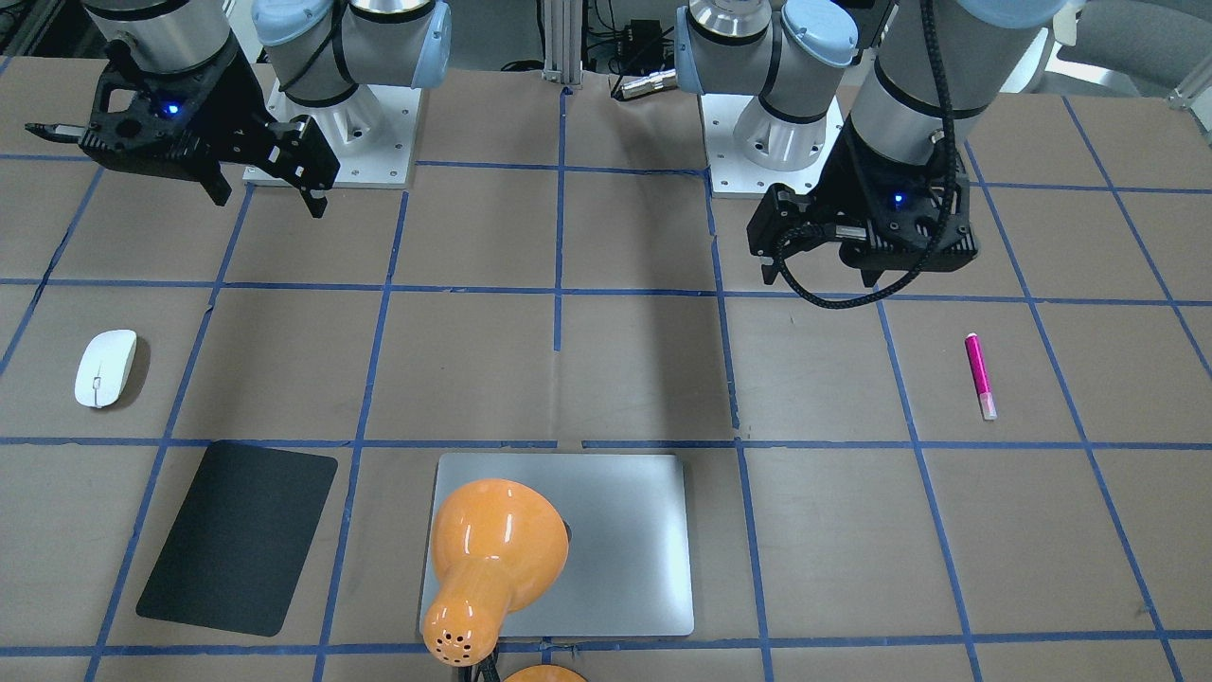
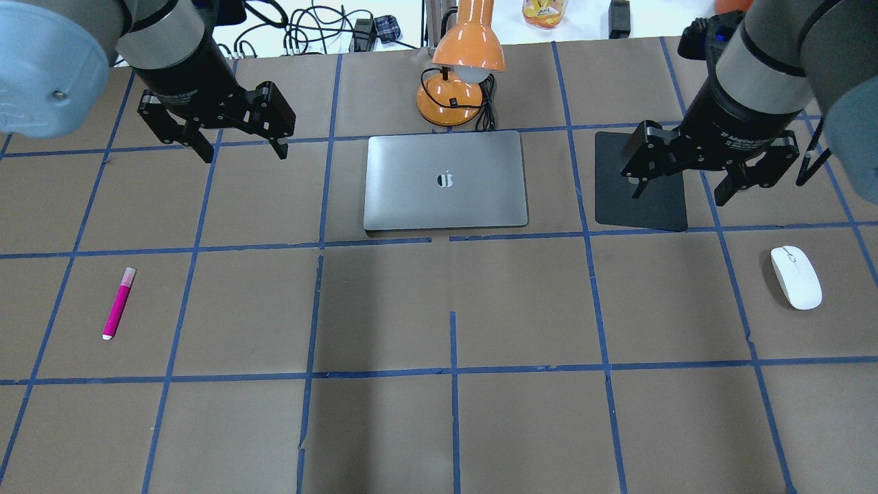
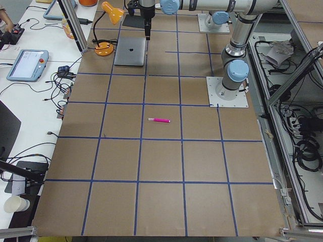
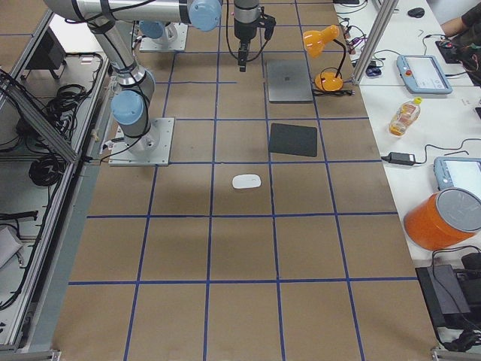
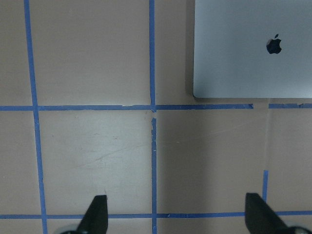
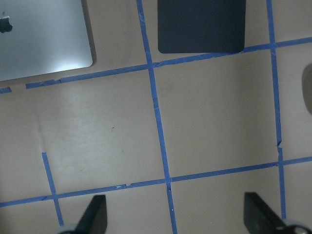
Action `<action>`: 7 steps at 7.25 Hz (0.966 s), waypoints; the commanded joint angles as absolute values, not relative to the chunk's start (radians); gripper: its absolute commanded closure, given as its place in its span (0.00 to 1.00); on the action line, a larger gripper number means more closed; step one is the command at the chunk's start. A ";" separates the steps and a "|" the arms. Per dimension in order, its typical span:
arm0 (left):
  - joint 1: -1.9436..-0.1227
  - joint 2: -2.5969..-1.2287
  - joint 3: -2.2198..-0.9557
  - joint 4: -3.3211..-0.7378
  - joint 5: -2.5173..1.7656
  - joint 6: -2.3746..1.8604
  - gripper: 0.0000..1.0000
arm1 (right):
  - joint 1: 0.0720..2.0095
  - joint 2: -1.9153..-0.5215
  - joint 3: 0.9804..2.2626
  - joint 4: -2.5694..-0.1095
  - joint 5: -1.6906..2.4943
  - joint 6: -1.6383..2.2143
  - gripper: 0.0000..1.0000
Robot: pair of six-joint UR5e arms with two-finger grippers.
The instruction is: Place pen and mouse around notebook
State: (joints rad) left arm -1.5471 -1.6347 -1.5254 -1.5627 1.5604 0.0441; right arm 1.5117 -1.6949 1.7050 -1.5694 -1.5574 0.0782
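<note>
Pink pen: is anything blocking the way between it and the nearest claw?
Nothing visible does. The slim magenta-pink pen lies alone on the brown paper; only flat blue tape lines lie between it and the open left claw.

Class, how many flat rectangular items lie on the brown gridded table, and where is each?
2. The notebook lies at the far middle, beside the orange lamp; the black mat lies to its right, apart from it. None appears hidden.

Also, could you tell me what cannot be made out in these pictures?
Notebook: front-facing view, lamp covers one side.
Mat: right wrist view, cut off by top edge.
Pen: left side view, too small for detail.
Mouse: right side view, too small for its wheel.
</note>
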 commanded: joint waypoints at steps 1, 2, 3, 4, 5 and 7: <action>-1.397 -1.597 -1.625 -1.563 1.562 0.266 0.00 | 1.468 -1.689 1.709 -1.572 -1.557 0.061 0.00; -1.317 -1.571 -1.682 -1.549 1.562 0.364 0.00 | 1.389 -1.686 1.723 -1.572 -1.559 0.063 0.00; -1.214 -1.565 -1.728 -1.516 1.562 0.480 0.00 | 1.296 -1.683 1.750 -1.581 -1.580 0.064 0.00; -1.113 -1.580 -1.782 -1.420 1.562 0.627 0.00 | 1.216 -1.678 1.790 -1.659 -1.660 0.063 0.00; -1.029 -1.604 -1.843 -1.305 1.563 0.694 0.00 | 1.182 -1.648 1.846 -1.795 -1.667 -0.007 0.00; -0.942 -1.681 -1.980 -1.040 1.560 0.829 0.00 | 1.070 -1.597 1.913 -1.887 -1.655 -0.185 0.00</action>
